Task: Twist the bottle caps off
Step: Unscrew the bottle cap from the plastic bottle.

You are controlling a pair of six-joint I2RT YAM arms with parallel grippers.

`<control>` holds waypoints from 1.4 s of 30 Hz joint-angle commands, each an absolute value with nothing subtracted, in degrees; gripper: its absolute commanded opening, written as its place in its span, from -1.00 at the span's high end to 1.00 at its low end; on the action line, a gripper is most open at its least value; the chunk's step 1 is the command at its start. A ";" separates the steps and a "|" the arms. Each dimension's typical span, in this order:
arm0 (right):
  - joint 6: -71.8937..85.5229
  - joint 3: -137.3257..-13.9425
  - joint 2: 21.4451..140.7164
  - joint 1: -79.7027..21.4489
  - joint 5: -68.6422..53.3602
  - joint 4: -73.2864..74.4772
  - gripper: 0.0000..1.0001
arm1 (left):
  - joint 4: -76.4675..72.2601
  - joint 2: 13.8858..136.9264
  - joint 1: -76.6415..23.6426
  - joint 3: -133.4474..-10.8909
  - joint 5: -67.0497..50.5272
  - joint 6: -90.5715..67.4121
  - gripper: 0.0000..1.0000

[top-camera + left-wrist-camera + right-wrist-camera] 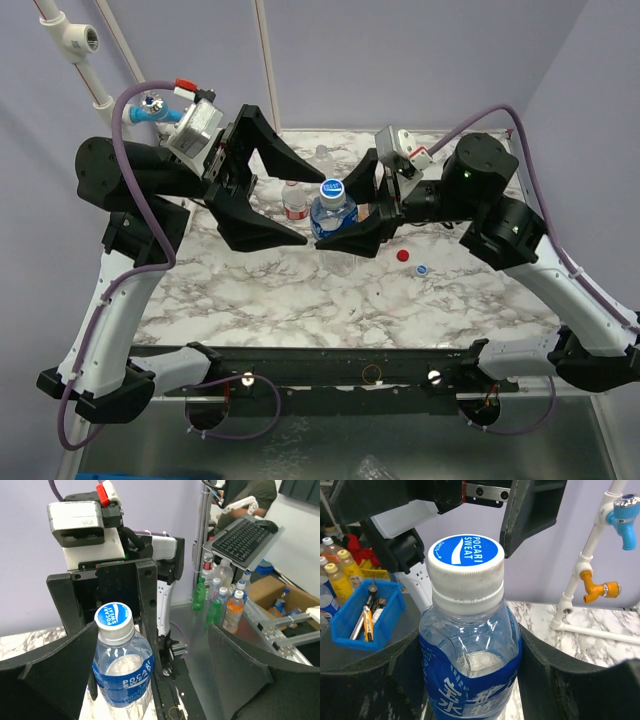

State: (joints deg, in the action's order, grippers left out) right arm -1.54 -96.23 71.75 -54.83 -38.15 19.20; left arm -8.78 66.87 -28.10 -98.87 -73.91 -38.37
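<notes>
My left pincer (311, 211) stands wide open. From overhead, a small red-labelled bottle (293, 203) shows between its spread fingers, upright on the marble table (300, 300). Just right of that, the blue-labelled bottle (333, 215) stands upright with its screwed-on cap (332, 189) in place. In the left wrist view this cap sits between my left fingers, close beside one of them; I cannot tell whether they touch. My right pincer (338, 214) is clamped on that bottle's body, below the cap. Further right, a red cap (404, 255) and a loose blue-and-white cap (421, 269) lie near each other on the table.
</notes>
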 commanded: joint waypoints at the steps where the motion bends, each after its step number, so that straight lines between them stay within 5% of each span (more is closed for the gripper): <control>1: 2.79 -98.15 74.21 -51.86 -44.73 18.09 0.99 | -9.49 66.09 -28.74 -97.98 -79.27 -38.92 -0.81; 11: -1.26 -101.18 78.01 -51.86 -51.62 23.91 0.99 | -9.67 68.30 -28.83 -97.04 -76.05 -35.26 -0.91; 15: -1.83 -101.17 77.56 -51.86 -50.08 24.17 0.99 | -9.60 69.30 -28.83 -97.72 -76.39 -34.70 -0.80; 42: -0.18 -97.75 76.03 -51.88 -46.08 17.15 0.99 | -10.45 69.36 -29.36 -97.82 -76.87 -29.45 1.00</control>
State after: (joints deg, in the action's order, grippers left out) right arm -0.97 -98.35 77.19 -52.03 -48.23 20.25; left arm -9.04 70.72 -28.69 -97.62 -75.40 -31.38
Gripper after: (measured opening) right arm 0.621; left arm 0.335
